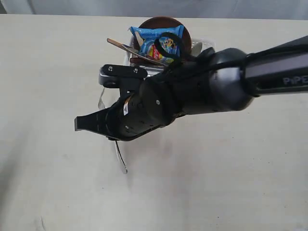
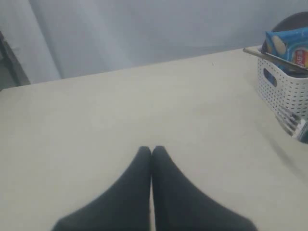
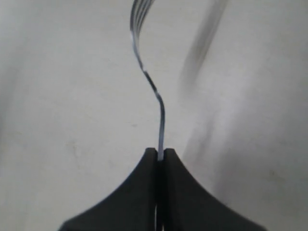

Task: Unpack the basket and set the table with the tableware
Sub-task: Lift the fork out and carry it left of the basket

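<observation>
Pale table (image 1: 216, 187) shows no piece laid yet. The right gripper (image 3: 161, 153) is clamped on the fork (image 3: 144, 72) by its handle, over the table. The left gripper (image 2: 152, 150) is closed and empty. The basket (image 2: 281, 89) is loaded, so most unpacking looks outstanding.

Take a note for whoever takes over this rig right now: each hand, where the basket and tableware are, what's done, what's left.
Right hand: shut on the fork by its handle, over the table beside the basket.
Left hand: shut, empty, over bare table.
Basket: holds the brown plate, a wooden utensil and the blue chip bag; the right arm hides the rest.
Done: fork is out of the basket; no piece seen laid out yet.
Left: lay the fork down, then unpack the remaining tableware.
</observation>
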`<move>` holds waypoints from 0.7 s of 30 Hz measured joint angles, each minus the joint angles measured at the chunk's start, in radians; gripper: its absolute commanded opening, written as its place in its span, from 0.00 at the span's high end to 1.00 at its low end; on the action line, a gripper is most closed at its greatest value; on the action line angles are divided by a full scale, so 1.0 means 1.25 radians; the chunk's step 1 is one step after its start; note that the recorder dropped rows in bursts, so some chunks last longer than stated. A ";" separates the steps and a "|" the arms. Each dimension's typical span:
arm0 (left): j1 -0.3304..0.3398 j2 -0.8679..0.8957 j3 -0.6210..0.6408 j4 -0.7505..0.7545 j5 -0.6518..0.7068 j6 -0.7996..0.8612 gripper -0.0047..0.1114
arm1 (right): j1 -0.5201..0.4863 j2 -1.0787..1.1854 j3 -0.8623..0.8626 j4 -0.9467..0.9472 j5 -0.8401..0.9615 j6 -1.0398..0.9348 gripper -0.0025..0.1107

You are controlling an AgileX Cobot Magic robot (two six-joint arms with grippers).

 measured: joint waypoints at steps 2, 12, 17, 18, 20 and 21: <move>0.000 0.000 0.000 0.000 0.000 0.000 0.96 | 0.000 0.019 0.000 0.000 0.000 0.000 0.98; 0.000 0.000 0.000 0.000 0.000 0.000 0.96 | -0.022 0.042 0.000 0.000 0.000 0.000 0.96; 0.000 0.000 0.000 0.000 0.000 0.000 0.96 | -0.023 0.042 0.000 0.000 0.015 0.000 0.70; 0.000 0.000 0.000 0.000 0.000 0.000 0.96 | -0.023 0.042 0.000 0.000 0.017 0.000 0.65; 0.000 0.000 0.000 0.000 0.000 0.000 0.96 | -0.023 0.042 0.000 0.000 0.023 -0.001 0.62; 0.000 0.000 0.000 0.000 0.000 0.000 0.96 | -0.023 0.042 0.000 0.000 0.025 -0.005 0.63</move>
